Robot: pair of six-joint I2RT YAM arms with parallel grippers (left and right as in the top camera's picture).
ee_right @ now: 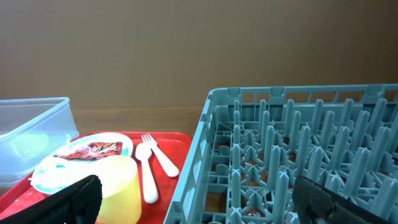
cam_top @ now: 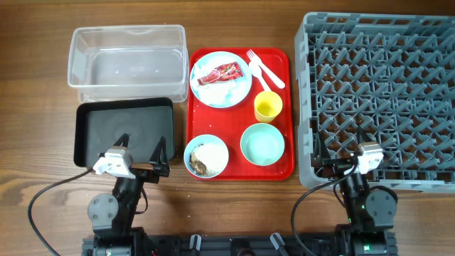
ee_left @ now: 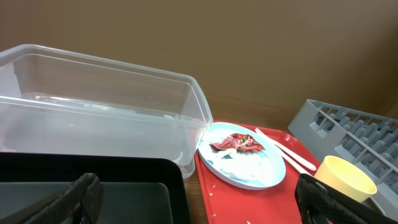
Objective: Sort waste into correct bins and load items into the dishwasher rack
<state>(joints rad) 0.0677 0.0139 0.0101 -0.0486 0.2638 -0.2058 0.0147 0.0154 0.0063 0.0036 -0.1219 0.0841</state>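
On the red tray (cam_top: 236,121) a pale blue plate (cam_top: 244,87) holds a red snack wrapper (cam_top: 222,72) and white tissue. A white fork, a white spoon, a yellow cup (cam_top: 268,107), a mint-green bowl (cam_top: 262,144) and a pale blue bowl (cam_top: 222,147) with rice crumbs and brown scraps also sit on it. The clear tub (cam_top: 126,62) and black tray (cam_top: 106,128) lie to the left, the grey rack (cam_top: 384,99) to the right. My left gripper (cam_top: 142,146) is open over the black tray's near edge. My right gripper (cam_top: 340,146) is open over the rack's near-left corner.
The left wrist view shows my open fingers (ee_left: 199,202) over the black tray (ee_left: 93,186), with the tub (ee_left: 99,106), plate (ee_left: 261,171) and cup (ee_left: 345,177) ahead. The right wrist view shows my open fingers (ee_right: 205,202), the cup (ee_right: 118,180), fork, spoon (ee_right: 152,162) and rack (ee_right: 298,149).
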